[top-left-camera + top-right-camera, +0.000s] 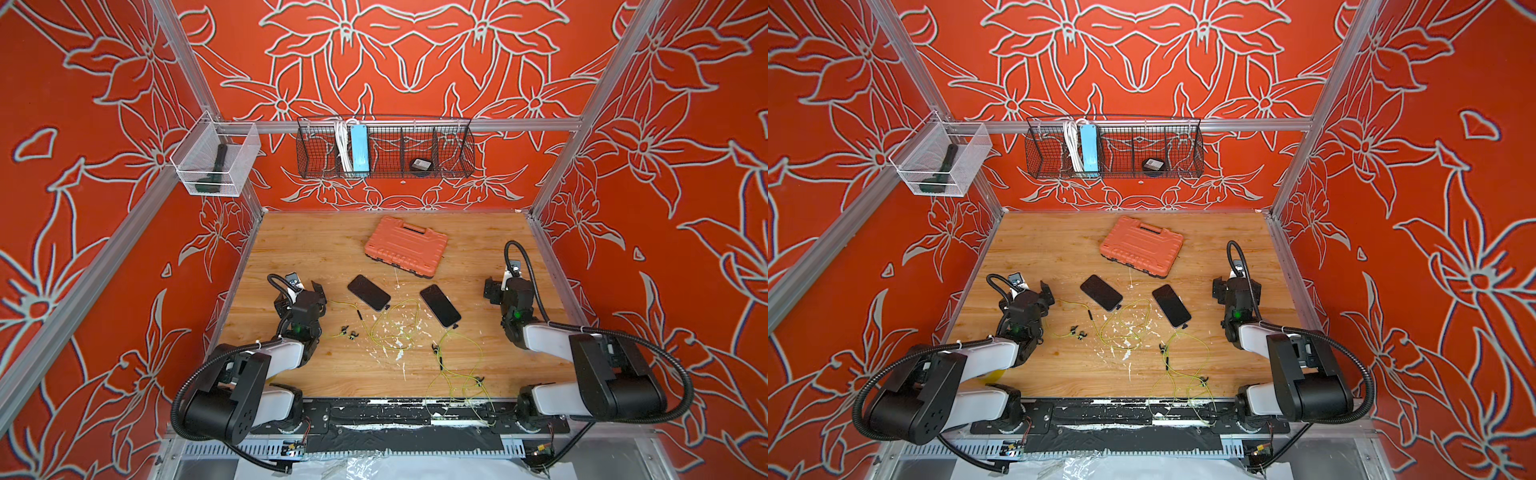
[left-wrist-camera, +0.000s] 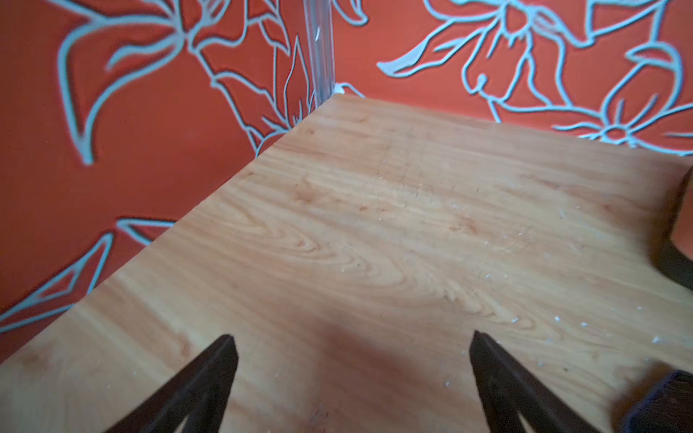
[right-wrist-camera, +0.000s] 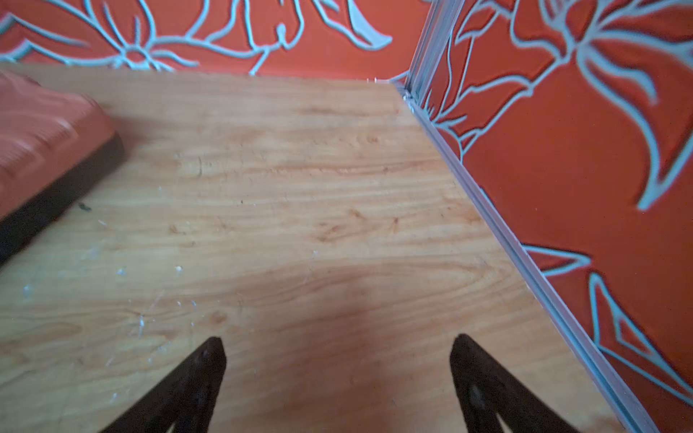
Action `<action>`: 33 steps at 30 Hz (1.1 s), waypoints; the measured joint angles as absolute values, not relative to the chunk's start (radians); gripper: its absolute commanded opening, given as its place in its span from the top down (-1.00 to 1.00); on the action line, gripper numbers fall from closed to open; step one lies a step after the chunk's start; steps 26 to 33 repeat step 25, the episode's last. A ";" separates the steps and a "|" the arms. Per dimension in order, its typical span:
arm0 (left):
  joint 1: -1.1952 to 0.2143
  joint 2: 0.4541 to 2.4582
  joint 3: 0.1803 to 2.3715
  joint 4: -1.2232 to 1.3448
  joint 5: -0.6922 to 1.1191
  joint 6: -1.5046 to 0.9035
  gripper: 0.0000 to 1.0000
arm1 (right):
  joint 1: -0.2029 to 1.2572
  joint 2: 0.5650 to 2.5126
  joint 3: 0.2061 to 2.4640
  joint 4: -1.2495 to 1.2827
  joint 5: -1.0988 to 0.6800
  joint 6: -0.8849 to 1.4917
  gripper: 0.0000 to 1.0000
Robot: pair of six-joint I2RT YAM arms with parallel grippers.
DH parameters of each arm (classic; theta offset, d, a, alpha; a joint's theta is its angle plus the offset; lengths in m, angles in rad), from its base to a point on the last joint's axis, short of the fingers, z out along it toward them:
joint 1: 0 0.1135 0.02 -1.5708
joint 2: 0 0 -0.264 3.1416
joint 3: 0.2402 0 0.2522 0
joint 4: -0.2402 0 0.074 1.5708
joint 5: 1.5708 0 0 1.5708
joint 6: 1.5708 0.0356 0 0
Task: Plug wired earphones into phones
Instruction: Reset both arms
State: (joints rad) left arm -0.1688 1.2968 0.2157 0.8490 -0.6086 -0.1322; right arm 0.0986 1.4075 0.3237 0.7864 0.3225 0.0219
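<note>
Two black phones lie at mid-table, one [image 1: 368, 292] [image 1: 1101, 292] on the left and one [image 1: 439, 305] [image 1: 1171, 305] on the right. One set of yellow-green wired earphones [image 1: 390, 328] loops in front of them, its earbuds [image 1: 347, 332] toward the left arm. A second set [image 1: 457, 365] trails over the table's front edge. A black plug sits against each phone's near end; I cannot tell whether either is seated. My left gripper [image 1: 305, 291] [image 2: 352, 335] is open left of the phones. My right gripper [image 1: 496, 291] [image 3: 338, 337] is open to their right. Both are over bare wood.
An orange ribbed case [image 1: 405, 245] [image 3: 45, 142] lies behind the phones. A black wire basket [image 1: 453, 153] on the back wall holds a blue power strip and a white cable bundle. A mesh bin [image 1: 245, 166] hangs at the left. White flecks dot the table's middle.
</note>
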 measured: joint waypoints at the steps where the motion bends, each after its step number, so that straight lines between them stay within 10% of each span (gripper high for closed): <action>1: -0.164 1.297 0.197 0.898 -0.588 -0.118 -0.95 | 0.098 1.415 0.319 0.780 0.315 0.021 -0.95; 33: -0.109 1.411 0.097 1.213 -0.316 -0.027 -0.95 | 0.079 1.423 0.306 0.814 0.287 0.022 -0.95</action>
